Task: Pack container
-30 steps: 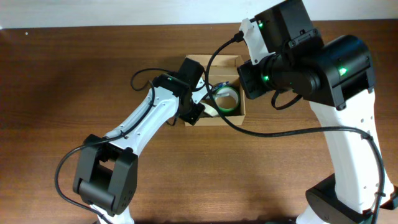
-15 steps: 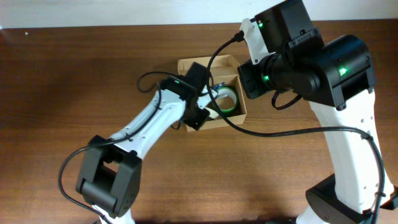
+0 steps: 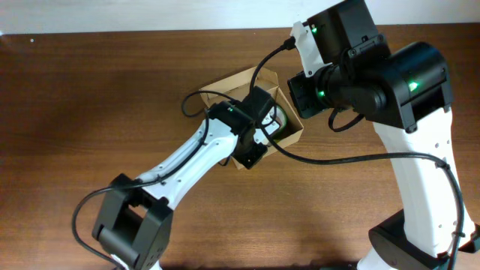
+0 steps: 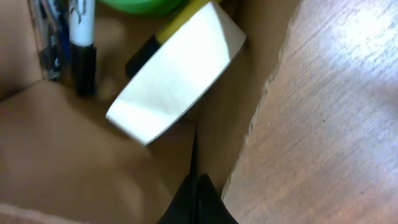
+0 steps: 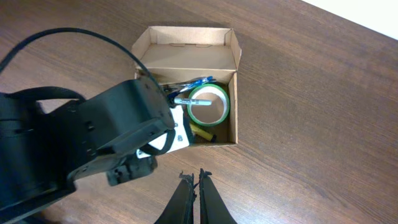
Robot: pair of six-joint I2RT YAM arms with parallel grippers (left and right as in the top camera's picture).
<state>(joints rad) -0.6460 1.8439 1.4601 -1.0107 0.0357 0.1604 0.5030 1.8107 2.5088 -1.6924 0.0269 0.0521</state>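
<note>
Container (image 5: 186, 53) — green tape roll (image 5: 209, 104) (pens (image 5: 194, 82) alongside)

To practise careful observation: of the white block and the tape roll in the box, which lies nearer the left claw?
The white block, just ahead of the left claw; the green roll lies beyond it.

My left arm (image 3: 187, 154) reaches long and low from its near-left base toward the centre, white forearm running diagonally and black wrist tipped downward, and the left pincer (image 4: 194, 196) at its end has both dark fingers pressed together to a single point. My right arm (image 3: 405, 82) stands tall on the right, folded over at the elbow with its wrist held high, and the right pincer (image 5: 193, 180) points down with its fingers drawn together.
</note>
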